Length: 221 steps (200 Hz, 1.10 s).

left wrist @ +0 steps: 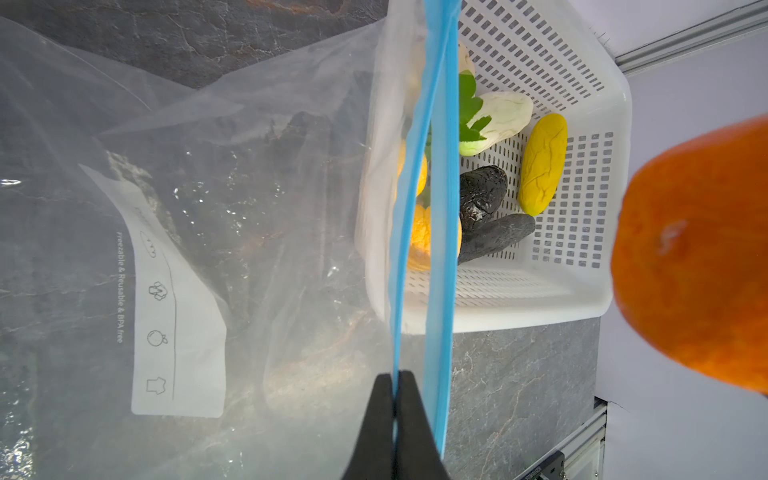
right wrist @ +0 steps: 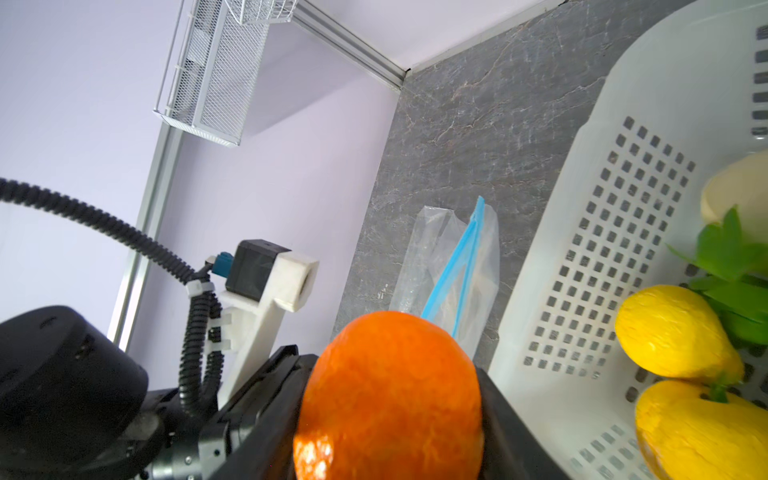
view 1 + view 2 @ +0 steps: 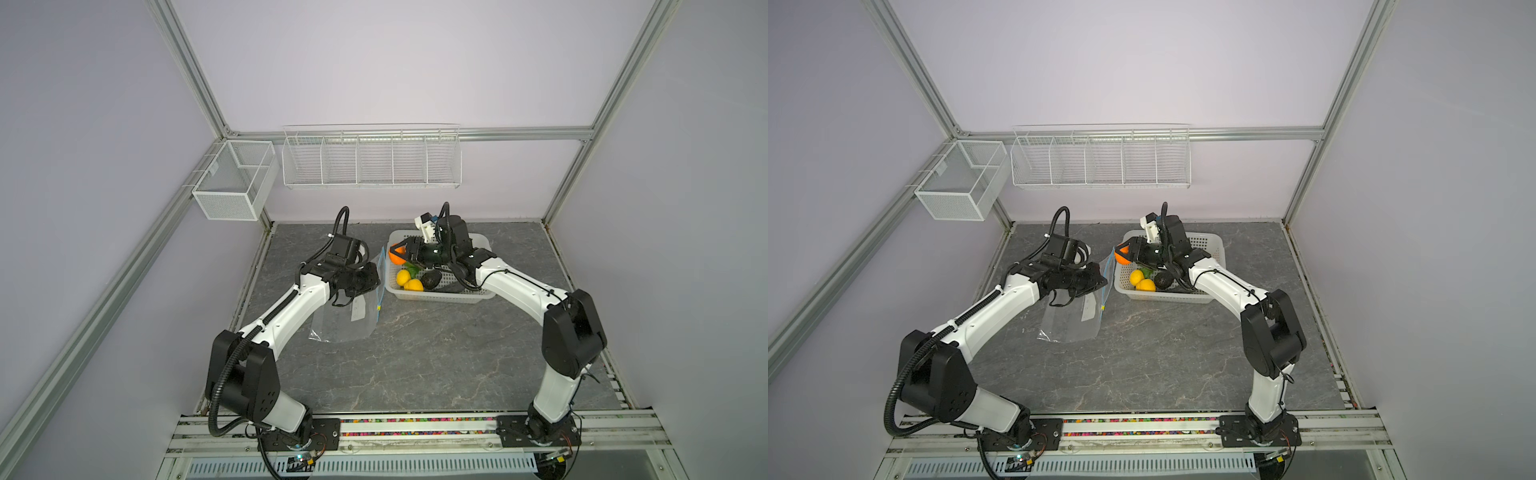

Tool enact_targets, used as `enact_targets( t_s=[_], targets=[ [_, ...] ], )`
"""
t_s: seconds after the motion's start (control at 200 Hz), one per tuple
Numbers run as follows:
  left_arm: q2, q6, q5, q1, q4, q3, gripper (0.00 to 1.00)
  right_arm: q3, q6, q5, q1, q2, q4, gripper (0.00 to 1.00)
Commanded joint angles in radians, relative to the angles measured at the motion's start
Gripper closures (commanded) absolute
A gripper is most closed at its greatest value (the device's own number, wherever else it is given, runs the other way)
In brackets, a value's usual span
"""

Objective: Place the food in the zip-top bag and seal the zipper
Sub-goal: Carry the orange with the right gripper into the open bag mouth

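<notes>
Bag lies on the table just beside the basket, on the side toward the left arm, in both top views. Its zipper edge is the end nearest the basket. The strip's long axis runs alongside the basket wall, so the mouth faces the basket and the closed end points away from it. Which side of the crumpled bag is longer I cannot tell. A yellow slider sits toward the strip's near end. The left gripper meets the mouth edge, and that end is raised off the table. The right gripper carries an orange above the basket corner closest to the bag.

From the left wrist, the black fingers are pinched tight on one blue lip. The other lip stands apart on the basket side, so the mouth gapes. The label lies farther from the basket. An avocado rests inside the basket.

From the right wrist, the orange fills the gap between the half-spread jaws, which clamp it. Two lemons lie in the basket.
</notes>
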Motion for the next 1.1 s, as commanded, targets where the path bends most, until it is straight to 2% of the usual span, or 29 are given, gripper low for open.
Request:
enact_targets(
  t_s=[0.0,0.435,0.745,1.1],
  targets=[
    [-0.034,0.009,-0.002,0.005,0.006,0.015,1.0,0.051,0.106,-0.037,0.019,0.063,0.052,0.6],
    [-0.033,0.006,-0.003,0.005,0.016,0.017,1.0,0.107,0.165,-0.046,0.052,0.117,0.034,0.66],
    [-0.041,-0.007,-0.011,0.005,0.017,0.015,1.0,0.081,0.146,-0.041,0.066,0.108,-0.005,0.66],
    [-0.057,-0.009,-0.026,0.007,0.022,0.021,1.0,0.082,0.069,-0.011,0.073,0.115,-0.111,0.66]
  ],
)
